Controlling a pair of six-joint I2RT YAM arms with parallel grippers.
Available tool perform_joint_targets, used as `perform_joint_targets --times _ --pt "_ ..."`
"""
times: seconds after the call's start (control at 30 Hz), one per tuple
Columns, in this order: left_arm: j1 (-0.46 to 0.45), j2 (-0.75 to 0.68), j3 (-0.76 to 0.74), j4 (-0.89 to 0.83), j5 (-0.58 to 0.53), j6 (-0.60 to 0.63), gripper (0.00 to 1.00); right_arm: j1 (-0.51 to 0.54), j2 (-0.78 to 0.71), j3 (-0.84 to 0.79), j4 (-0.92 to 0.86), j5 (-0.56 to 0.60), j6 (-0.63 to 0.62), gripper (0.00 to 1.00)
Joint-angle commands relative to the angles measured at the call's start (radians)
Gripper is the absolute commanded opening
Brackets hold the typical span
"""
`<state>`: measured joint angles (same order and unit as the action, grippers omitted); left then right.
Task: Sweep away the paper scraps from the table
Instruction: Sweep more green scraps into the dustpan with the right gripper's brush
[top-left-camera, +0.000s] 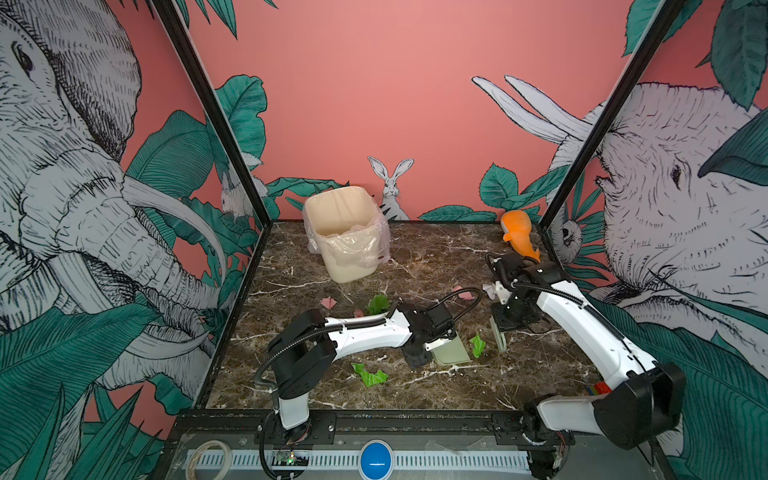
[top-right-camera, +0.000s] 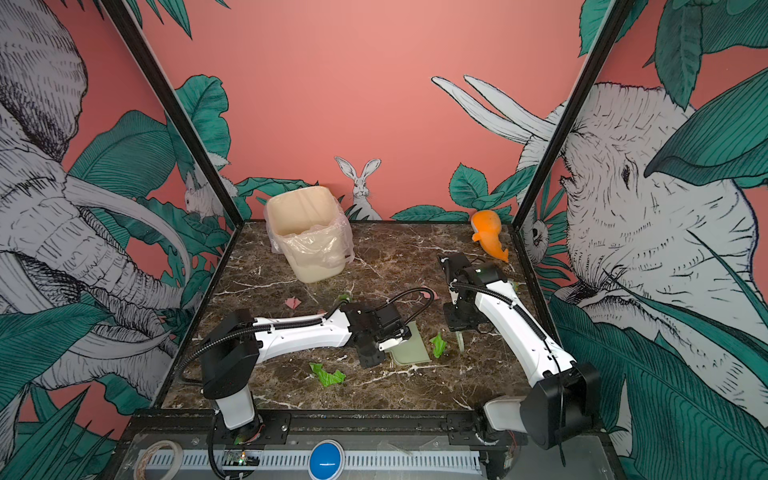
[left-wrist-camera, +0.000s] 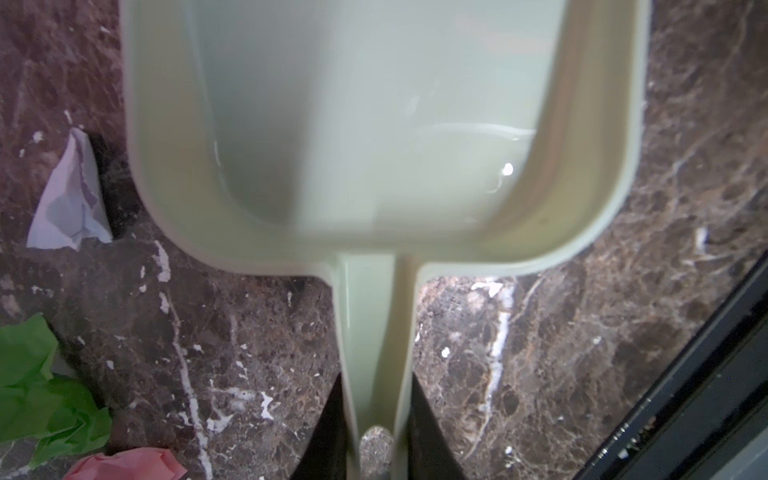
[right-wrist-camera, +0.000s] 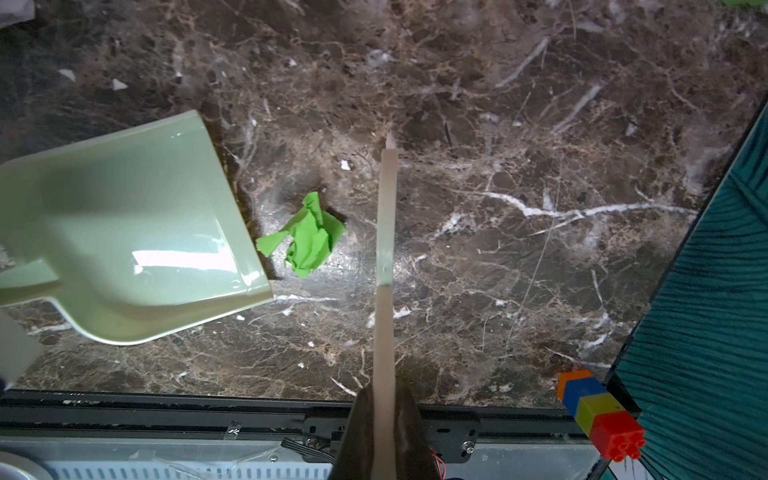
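Dark brown marble-patterned table (top-left-camera: 415, 257) with paper scraps (top-left-camera: 370, 376) of green, pink and white strewn across its middle and near half. The left gripper (left-wrist-camera: 376, 449) was clenched on the handle of a pale green dustpan (top-left-camera: 451, 351), whose open lip pointed toward the right arm. Whether the lip touched the table could not be told. The right gripper (right-wrist-camera: 384, 436) was closed on a thin pale scraper (right-wrist-camera: 386, 216), which the right wrist view showed edge-on. A crumpled green scrap (right-wrist-camera: 309, 235) lay on the table between the two tools, just beside the dustpan's lip and a little apart from the scraper. The pan itself held no paper.

In the left wrist view, a white scrap (left-wrist-camera: 68, 199) lay beside the pan's wall, with green (left-wrist-camera: 41, 395) and pink (left-wrist-camera: 129, 465) scraps near the handle. In both top views, more pink pieces (top-left-camera: 329, 302) lay behind the left arm. A cream waste bin (top-left-camera: 345, 232) with a clear liner stood at the far edge, and an orange toy (top-left-camera: 517, 232) lay in the far right corner.
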<state>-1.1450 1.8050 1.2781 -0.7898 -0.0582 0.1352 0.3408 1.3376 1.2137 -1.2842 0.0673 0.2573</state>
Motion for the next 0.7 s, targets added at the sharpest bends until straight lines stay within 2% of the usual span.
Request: perform_joint_targets --times 0.0,0.47,0.67 --pt "-0.007 0.011 0.021 -0.013 0.027 0.021 0.18 -0.001 0.006 -0.009 -0.022 -0.011 0.008 0.0" --pt "-0.01 0.032 0.04 -0.025 0.043 0.037 0.18 0.076 0.043 -0.007 0.013 -0.125 0.026 0.0" --pt "-0.012 0.033 0.034 -0.023 0.041 0.031 0.18 0.148 0.036 0.015 0.056 -0.245 0.066 0.0"
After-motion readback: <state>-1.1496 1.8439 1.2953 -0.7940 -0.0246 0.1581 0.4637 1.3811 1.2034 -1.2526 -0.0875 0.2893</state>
